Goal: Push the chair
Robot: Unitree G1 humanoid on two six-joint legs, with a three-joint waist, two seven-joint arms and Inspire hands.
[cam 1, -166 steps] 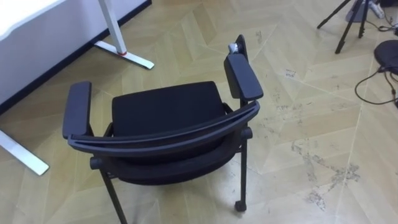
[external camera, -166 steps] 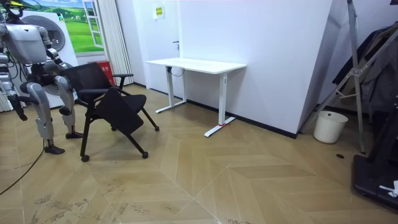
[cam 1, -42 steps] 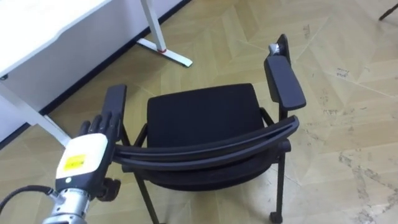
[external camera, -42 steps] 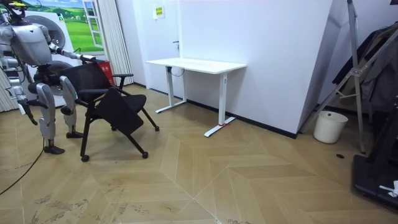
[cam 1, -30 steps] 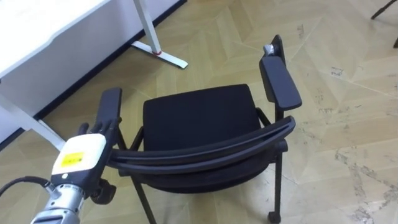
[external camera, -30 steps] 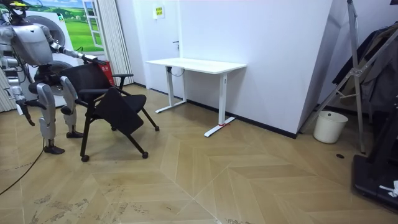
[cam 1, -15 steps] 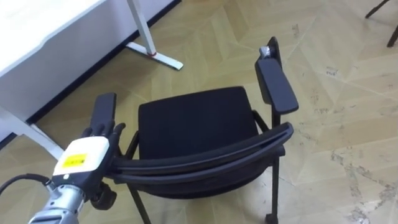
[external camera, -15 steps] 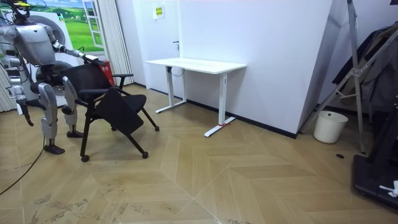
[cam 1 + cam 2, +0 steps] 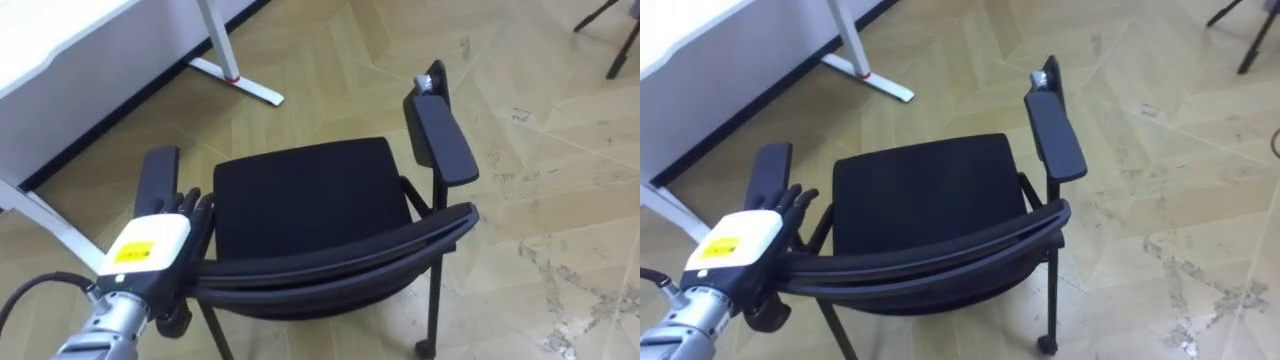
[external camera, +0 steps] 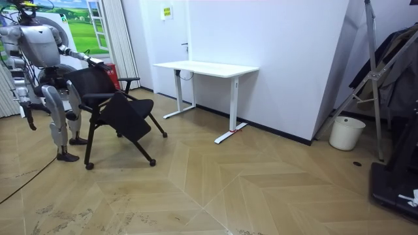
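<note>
- The chair (image 9: 300,190) stands on the wood floor (image 9: 330,90) just before the robot, with its backrest (image 9: 340,250) nearest and a white desk (image 9: 60,40) at 11 o'clock.
- The left hand (image 9: 162,232) lays straight fingers (image 9: 192,205) against the backrest's 9 o'clock end. The right hand (image 10: 29,123) hangs at the robot's side; it is open.
- I judge the frame stiff and light, on what look like casters. Push the top rail near its middle, or the chair may swivel.
- The yellow label (image 9: 133,253) on the hand has no readable writing.

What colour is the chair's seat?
The seat is black, clearest in the left eye view.

Black armchair (image 9: 310,205) — upright on wood floor, facing open floor, white desk to its left.
</note>
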